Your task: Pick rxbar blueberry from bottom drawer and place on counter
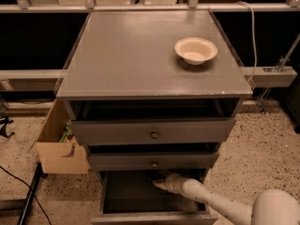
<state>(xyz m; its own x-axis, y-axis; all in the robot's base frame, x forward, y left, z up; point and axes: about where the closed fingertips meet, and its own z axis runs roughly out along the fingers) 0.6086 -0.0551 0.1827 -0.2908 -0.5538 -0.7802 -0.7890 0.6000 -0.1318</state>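
The bottom drawer (pixel 126 196) is pulled open under the two knobbed drawers, and its inside is dark. My white arm reaches in from the lower right. My gripper (pixel 157 181) is at the back of the drawer, just under the front of the middle drawer. The rxbar blueberry is hidden; I cannot make it out in the dark interior around the gripper. The grey counter (pixel 136 55) spreads across the cabinet's top.
A pale bowl (pixel 196 49) sits at the counter's right, about midway back. The top drawer (pixel 153 131) and middle drawer (pixel 153 160) are slightly open. A cardboard box (pixel 60 149) stands on the speckled floor left of the cabinet. A white cable (pixel 253 36) hangs at the right.
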